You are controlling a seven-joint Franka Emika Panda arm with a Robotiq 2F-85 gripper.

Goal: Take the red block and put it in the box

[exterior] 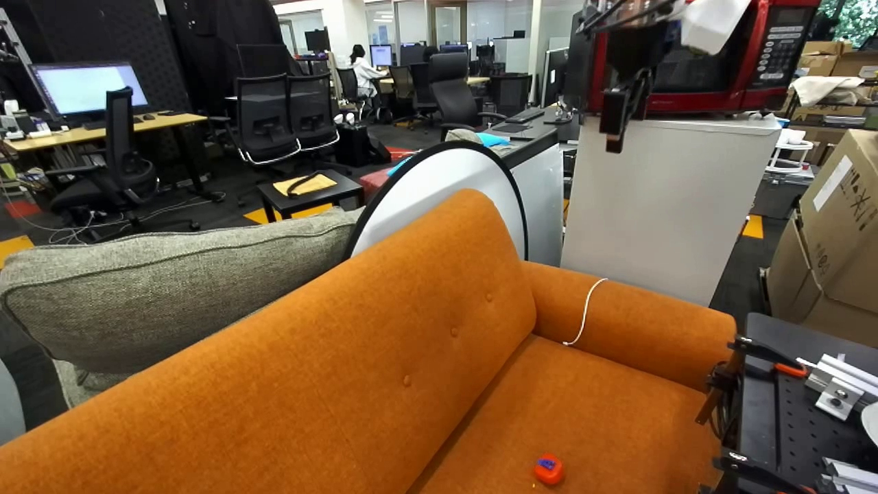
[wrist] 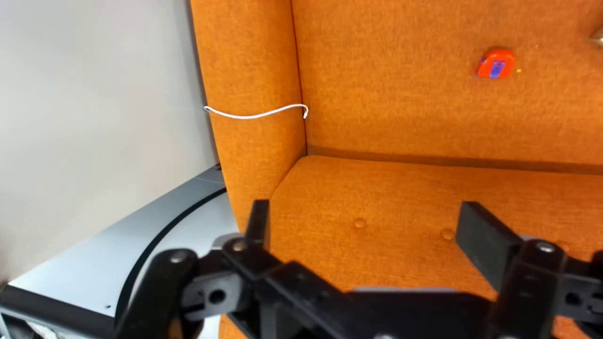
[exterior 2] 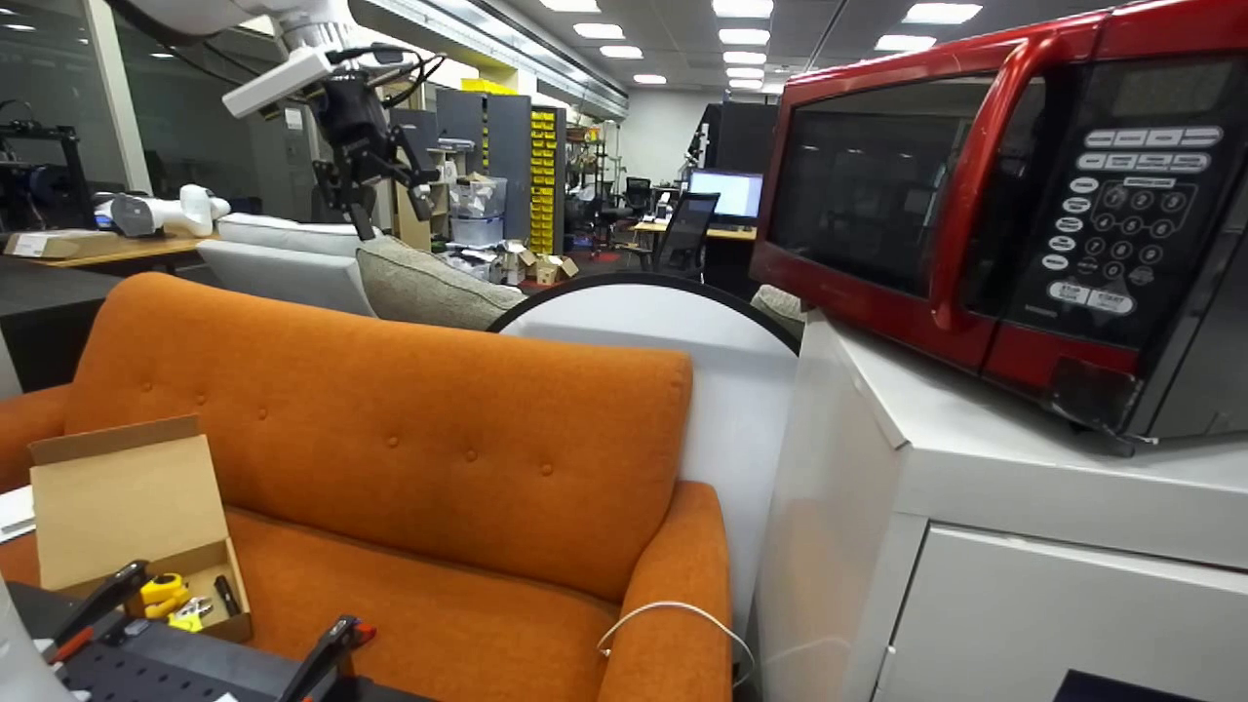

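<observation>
1. Well, the black two-fingered gripper (exterior 2: 392, 215) hung high in both exterior views, higher than the backrest (exterior 2: 331, 390) of the orange fabric sofa (exterior: 329, 357).
2. Wide, too: its dark fingers (wrist: 487, 245) stood well apart in the wrist view!
3. And there it was, the small bright red rounded block (exterior: 549, 471), a purple patch (wrist: 497, 69) on it, lying on the sofa's seat (wrist: 400, 113), well away from the gripper.
4. In an exterior view the tan cardboard box (exterior 2: 127, 497) stood lid up, yellow items (exterior 2: 164, 588) and a slim black piece (exterior 2: 227, 596) inside.
5. A thin white cord (wrist: 254, 116) ran across the sofa's armrest (wrist: 245, 61), and a shiny dark red microwave (exterior 2: 868, 185) sat on a white cabinet (exterior 2: 1063, 595).
</observation>
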